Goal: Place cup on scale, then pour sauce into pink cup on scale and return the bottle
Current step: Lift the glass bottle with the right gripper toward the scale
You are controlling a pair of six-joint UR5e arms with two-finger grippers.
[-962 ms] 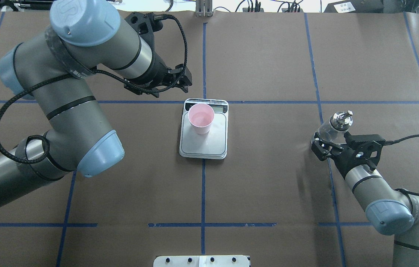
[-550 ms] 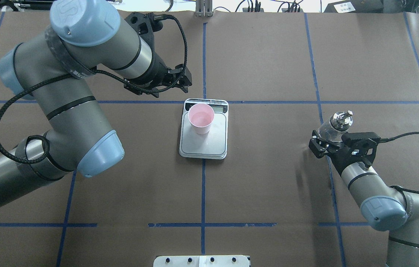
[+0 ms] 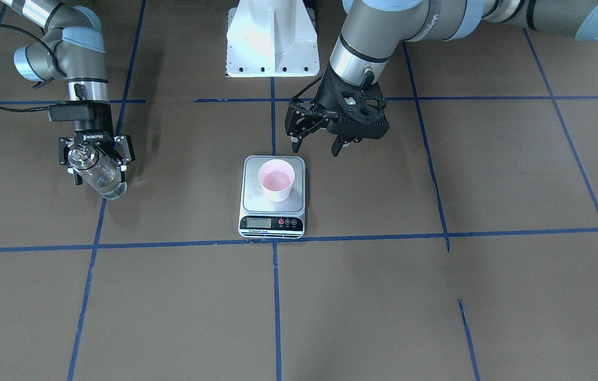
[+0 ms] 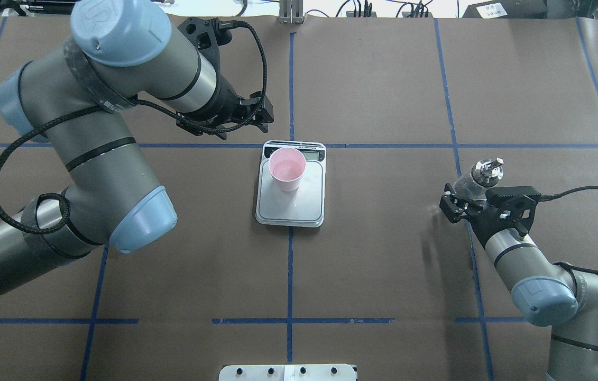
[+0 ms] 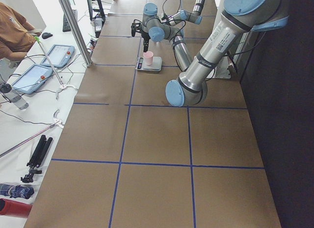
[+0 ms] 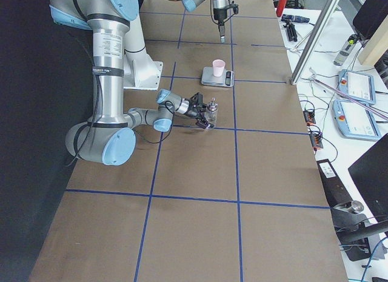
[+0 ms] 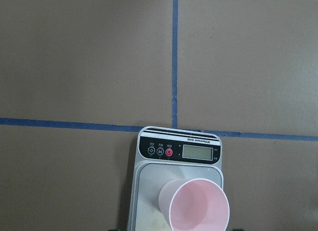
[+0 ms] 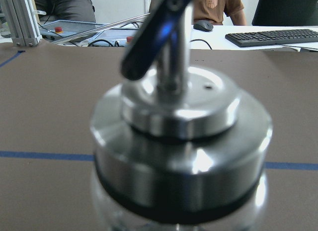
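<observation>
The pink cup (image 3: 276, 180) stands upright on the silver scale (image 3: 272, 222), toward its display end; both also show in the overhead view, cup (image 4: 287, 168) on scale (image 4: 299, 209). My left gripper (image 3: 315, 151) hangs open and empty high above the scale's display end; its wrist view looks down on the cup (image 7: 198, 206). The clear glass bottle (image 3: 99, 177) with its silver pourer stands on the table at my right. My right gripper (image 3: 97, 169) is open, with a finger on each side of the bottle's body. The bottle's cap (image 8: 179, 156) fills the right wrist view.
Brown paper with blue tape lines (image 4: 291, 264) covers the table. The white robot base plate (image 3: 272, 37) sits at the robot's edge. Operators' desks with tablets (image 5: 44, 56) and a keyboard (image 8: 273, 37) lie beyond the far edge.
My right arm has barely moved, its open gripper still around the bottle. The left arm, cup and scale have barely moved.
</observation>
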